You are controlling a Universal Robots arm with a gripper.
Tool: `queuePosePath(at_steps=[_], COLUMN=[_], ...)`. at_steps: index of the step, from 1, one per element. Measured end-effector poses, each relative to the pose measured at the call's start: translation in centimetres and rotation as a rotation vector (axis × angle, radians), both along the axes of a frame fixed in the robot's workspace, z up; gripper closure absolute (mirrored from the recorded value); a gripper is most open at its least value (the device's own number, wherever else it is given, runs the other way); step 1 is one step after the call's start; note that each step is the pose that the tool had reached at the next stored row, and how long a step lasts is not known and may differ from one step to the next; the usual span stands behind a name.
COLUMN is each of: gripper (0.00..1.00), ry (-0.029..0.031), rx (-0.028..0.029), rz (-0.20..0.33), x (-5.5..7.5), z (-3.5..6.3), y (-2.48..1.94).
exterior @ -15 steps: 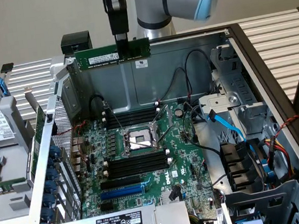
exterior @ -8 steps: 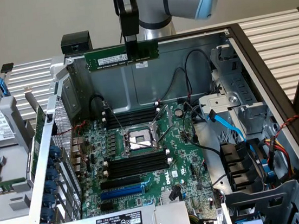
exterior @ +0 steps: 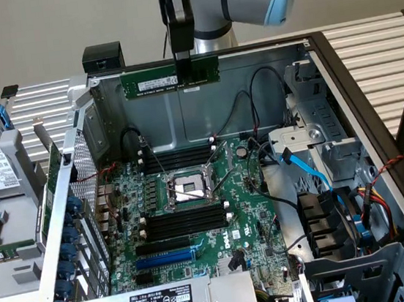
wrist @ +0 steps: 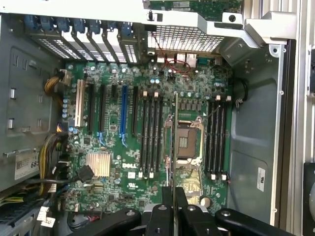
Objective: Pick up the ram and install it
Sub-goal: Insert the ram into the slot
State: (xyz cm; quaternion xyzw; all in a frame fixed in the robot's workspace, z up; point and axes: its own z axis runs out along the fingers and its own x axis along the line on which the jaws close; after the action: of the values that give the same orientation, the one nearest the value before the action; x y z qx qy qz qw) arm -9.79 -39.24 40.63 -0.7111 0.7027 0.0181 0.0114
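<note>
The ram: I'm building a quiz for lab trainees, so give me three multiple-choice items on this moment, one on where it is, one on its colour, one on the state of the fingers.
1. Where is the ram?
A) up in the air over the open case
B) lying flat on the floor of the case
C) seated in a memory slot

2. What colour is its board?
A) red
B) green
C) white

3. How are the fingers?
A) open and empty
B) shut on a cable
C) shut on the ram

Key: 1 A, it hangs level, high above everything inside the case; 2 B, green shows on either side of the fingers; 3 C, they clamp it near its middle.
</note>
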Motion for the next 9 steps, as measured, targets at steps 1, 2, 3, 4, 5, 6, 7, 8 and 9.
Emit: queuePosePath(at_steps=[1, 2, 3, 4, 5, 6, 7, 8, 9], gripper=[0.86, 0.86, 0.86, 0.86, 0.86, 0.86, 0.86, 0.86, 0.86], ry=[-0.0001, -0.0001, 0.0, 0.0001, 0.0, 0.0, 0.0, 0.0, 0.0], rx=[0.0001, 0.0001, 0.0, 0.0, 0.0001, 0.0001, 0.0001, 0.0001, 0.0002], rz=[0.0, 0.0, 0.0, 0.0, 0.0, 0.0, 0.0, 0.0, 0.0], x=[0.0, 0.0, 0.0, 0.0, 0.0, 0.0, 0.0, 0.0, -0.01], z=[-0.03, -0.03, -0.03, -0.03, -0.03, -0.03, -0.03, -0.03, -0.04], y=[0.0, 0.0, 0.0, 0.0, 0.0, 0.0, 0.0, 0.0, 0.0])
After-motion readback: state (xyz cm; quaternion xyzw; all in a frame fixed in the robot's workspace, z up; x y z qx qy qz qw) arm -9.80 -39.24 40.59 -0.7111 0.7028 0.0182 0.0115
